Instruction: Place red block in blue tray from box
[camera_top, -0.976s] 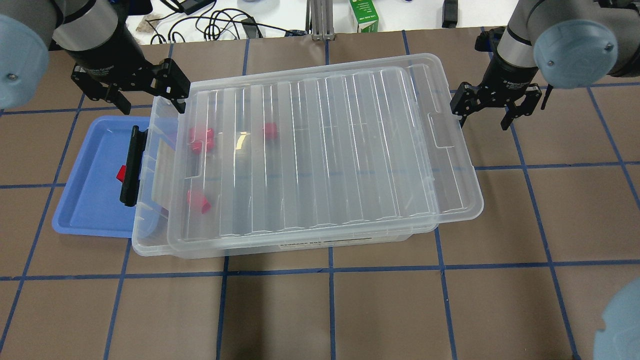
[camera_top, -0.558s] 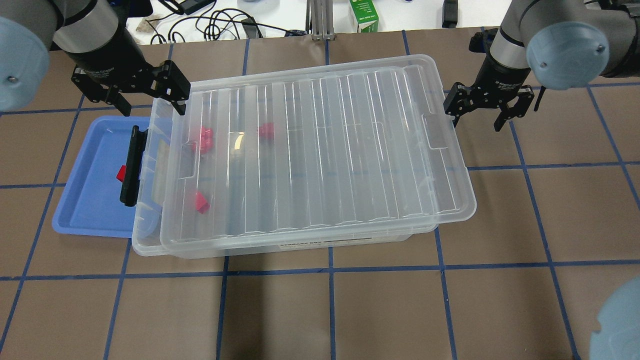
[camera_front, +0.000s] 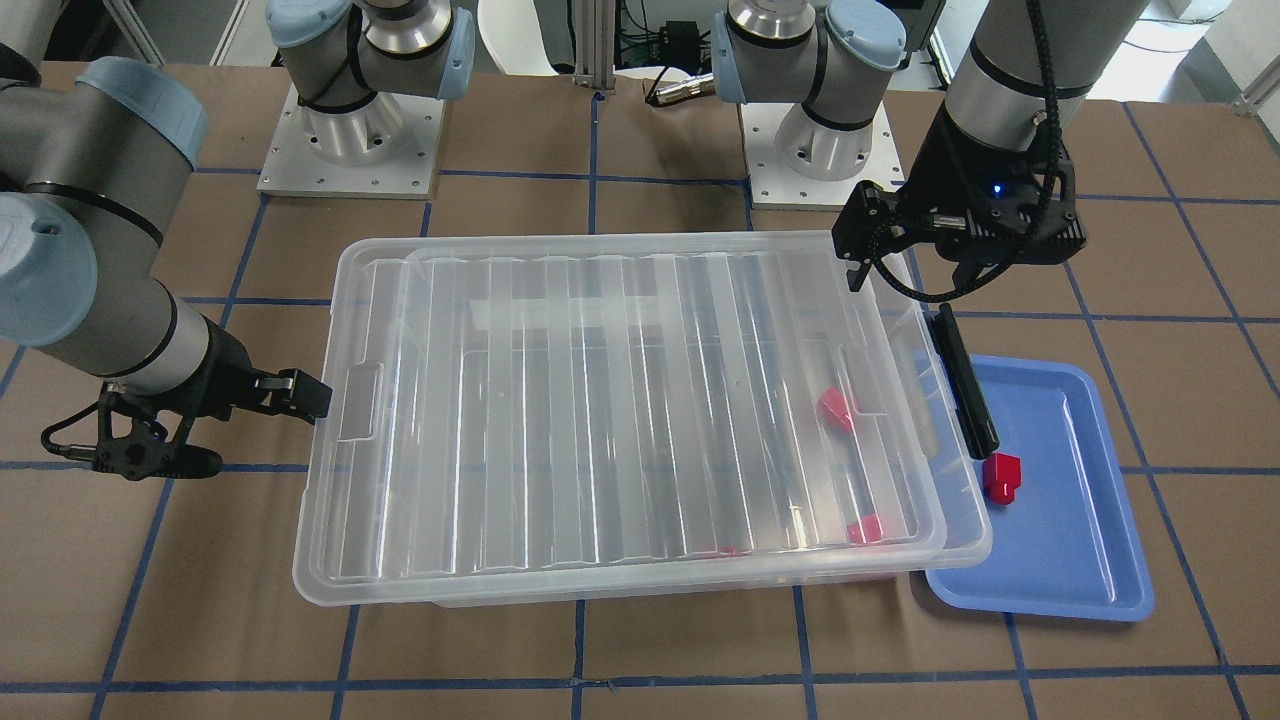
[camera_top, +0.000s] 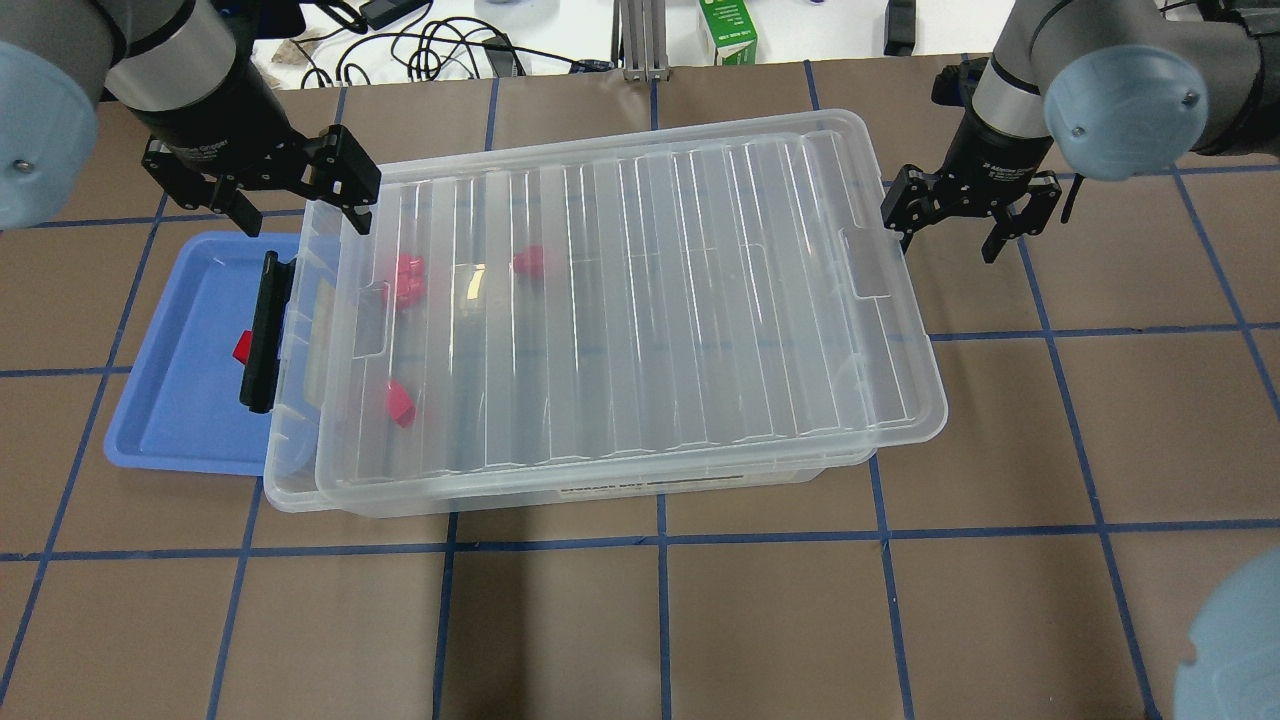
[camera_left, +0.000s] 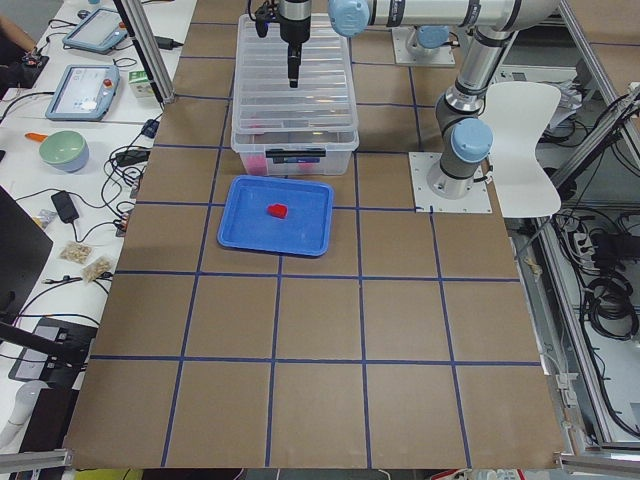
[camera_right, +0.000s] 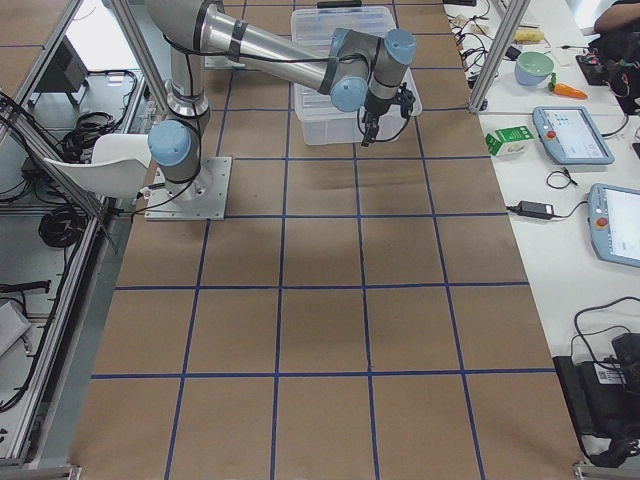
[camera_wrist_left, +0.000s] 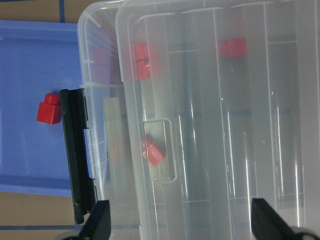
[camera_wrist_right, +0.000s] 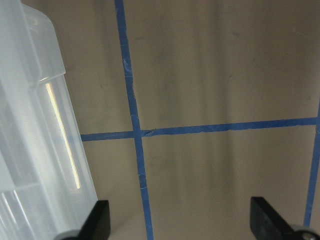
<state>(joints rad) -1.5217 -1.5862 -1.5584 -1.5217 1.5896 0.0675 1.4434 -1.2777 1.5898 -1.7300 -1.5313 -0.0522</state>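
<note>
The clear box (camera_top: 300, 480) lies mid-table, its ribbed lid (camera_top: 640, 300) resting askew on it. Three red blocks show through the lid near the left end, at the back left (camera_top: 405, 275), the back (camera_top: 530, 262) and the front (camera_top: 400, 402). Another red block (camera_top: 241, 347) lies in the blue tray (camera_top: 170, 420), also seen in the front view (camera_front: 1001, 476). My left gripper (camera_top: 300, 212) is open and empty above the box's back left corner. My right gripper (camera_top: 948, 242) is open and empty at the lid's right end.
A black latch (camera_top: 265, 330) hangs on the box's left end, over the tray's edge. A green carton (camera_top: 728, 30) and cables (camera_top: 440, 45) lie beyond the table's far edge. The arm bases (camera_front: 350, 130) stand in front of the box.
The lid has slid a little to the left over the box. My right gripper has moved left with the lid's right end. My left gripper has hardly moved.
</note>
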